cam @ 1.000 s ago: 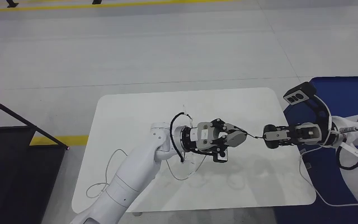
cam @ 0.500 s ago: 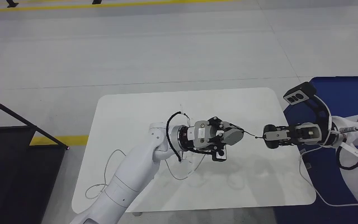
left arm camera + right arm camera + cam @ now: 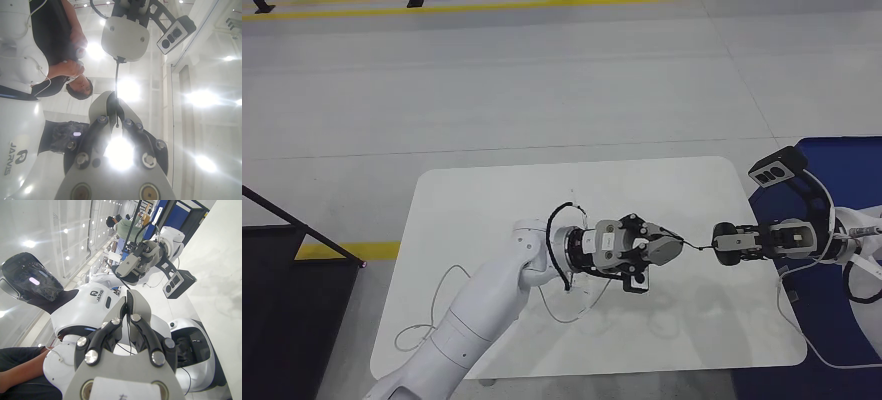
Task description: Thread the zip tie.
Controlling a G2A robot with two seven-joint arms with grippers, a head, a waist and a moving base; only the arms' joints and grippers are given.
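Two hands meet over the white bench (image 3: pixel 472 200). In the left wrist view, the left hand (image 3: pixel 115 98) has its fingers pinched together on one end of the black zip tie (image 3: pixel 116 79). The tie spans the gap in mid-air. Beyond it, the right hand (image 3: pixel 118 59) is clamped on the other end.

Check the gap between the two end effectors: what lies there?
Only the zip tie, a thin black strap running from the left end effector to the right end effector; the top view shows it.
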